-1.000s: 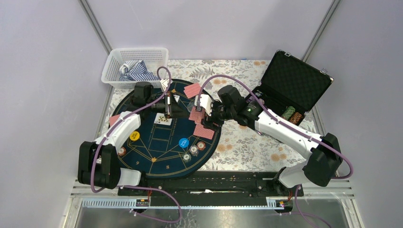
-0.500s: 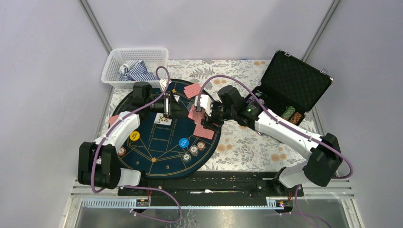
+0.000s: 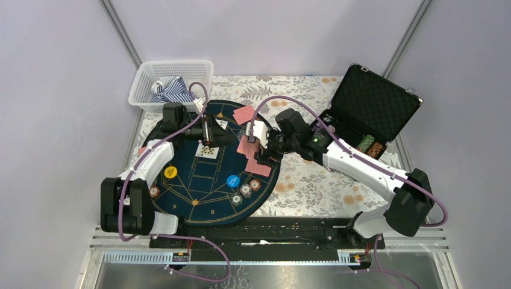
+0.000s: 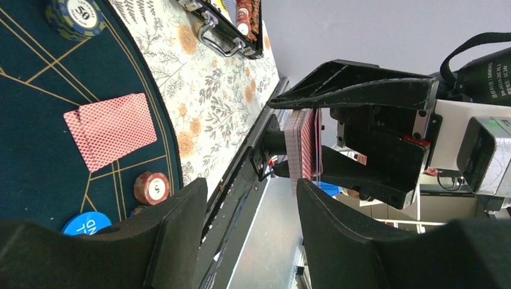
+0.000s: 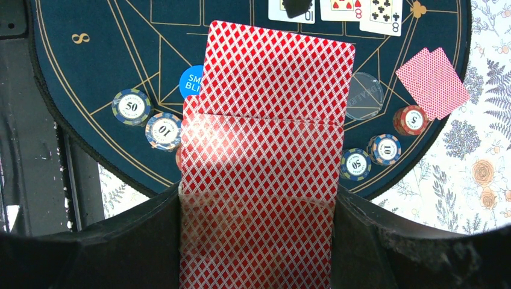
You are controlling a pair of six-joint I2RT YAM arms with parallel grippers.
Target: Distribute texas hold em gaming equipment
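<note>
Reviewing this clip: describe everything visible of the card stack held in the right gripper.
The card stack is a thin deck with red diamond-lattice backs that look like glossy card. The right gripper clamps it by both long sides between its black fingers, backs facing the wrist camera, in the air above the dark blue mat. Its top card juts forward past the rest. Nothing else touches it.

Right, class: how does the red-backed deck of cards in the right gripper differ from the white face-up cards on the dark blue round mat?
The red-backed deck is stacked, backs showing; the face-up cards lie side by side, faces showing. The right gripper holds the deck above the mat; the face-up cards rest on it. Both: playing cards.
</note>
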